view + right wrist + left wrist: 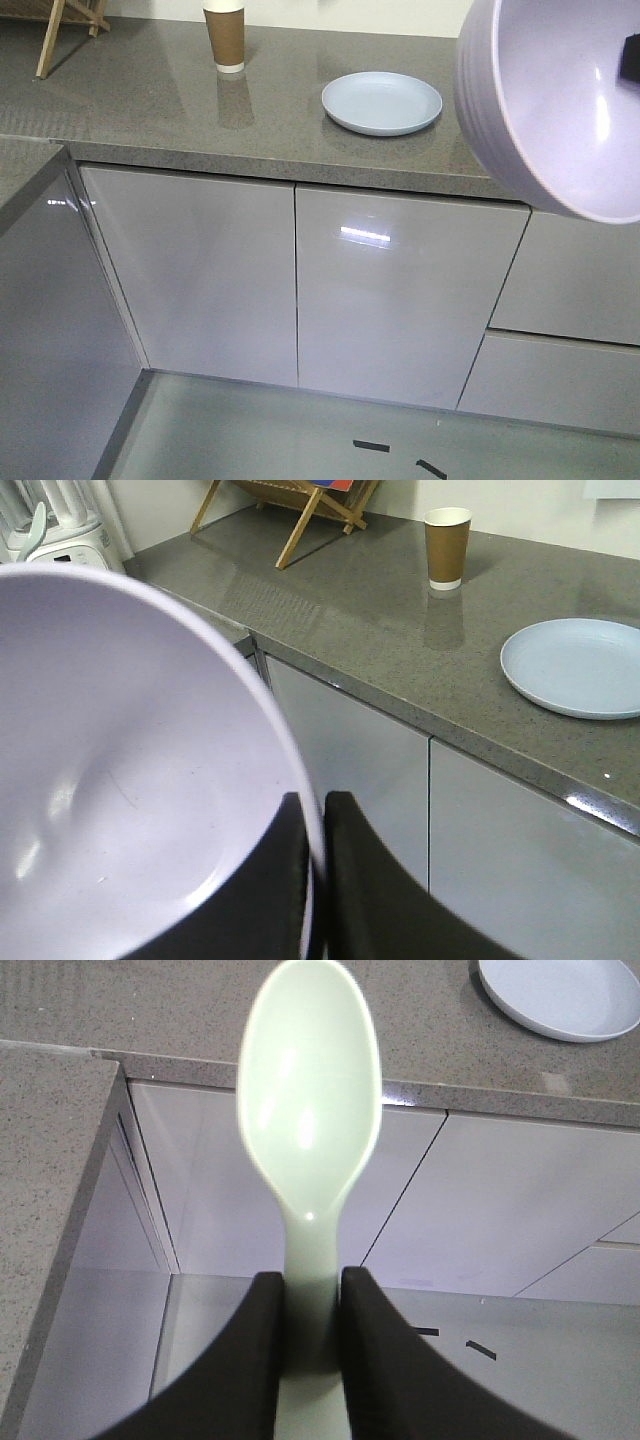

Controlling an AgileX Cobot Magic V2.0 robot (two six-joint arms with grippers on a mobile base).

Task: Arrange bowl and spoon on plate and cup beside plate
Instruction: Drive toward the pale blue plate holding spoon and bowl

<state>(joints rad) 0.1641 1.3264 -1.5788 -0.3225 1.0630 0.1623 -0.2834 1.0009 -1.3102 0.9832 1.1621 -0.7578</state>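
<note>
The pale blue plate [382, 102] lies flat on the grey countertop [140, 90], and the brown paper cup [225, 36] stands upright to its left near the back. My right gripper [314, 805] is shut on the rim of the lavender bowl [120, 770], which hangs tilted in the air off the counter's front, large at the right of the front view as the bowl [560, 100]. My left gripper [312, 1278] is shut on the handle of the mint-green spoon [310, 1090], held up in front of the cabinets. The plate [565, 995] shows at the top right there.
A folding wooden rack [290, 505] stands at the back left of the counter. A white appliance [55, 530] sits at the far left. Glossy grey cabinet doors [300, 280] run below the counter edge, and a side counter [45, 1190] juts forward on the left.
</note>
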